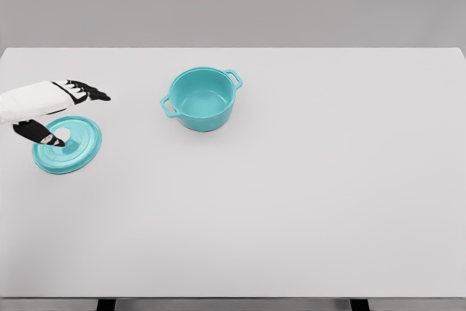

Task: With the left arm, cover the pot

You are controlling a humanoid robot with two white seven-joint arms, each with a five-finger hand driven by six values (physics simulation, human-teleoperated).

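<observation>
The pot (202,99) is sitting upright and uncovered on the white table (291,202), a little left of centre and toward the far side. It is turquoise, round, with two small loop handles, one pointing toward the far right and one toward the near left. I am seeing straight into its bare interior.

The lid (68,146) is lying flat on the table well apart from the pot, off to the left near the table's left edge. It is the same turquoise, a round disc with a pale knob (61,136) at its middle.

I am viewing the left hand (54,111) coming in from the picture's left edge, white with black fingers. It is reaching over the far side of the lid. The upper fingers (91,93) are stretching out to the right, above and clear of the lid, while the thumb (40,133) is angling down beside the knob. The hand is looking spread and is not closed on anything; whether the thumb is touching the knob, I cannot tell.
</observation>
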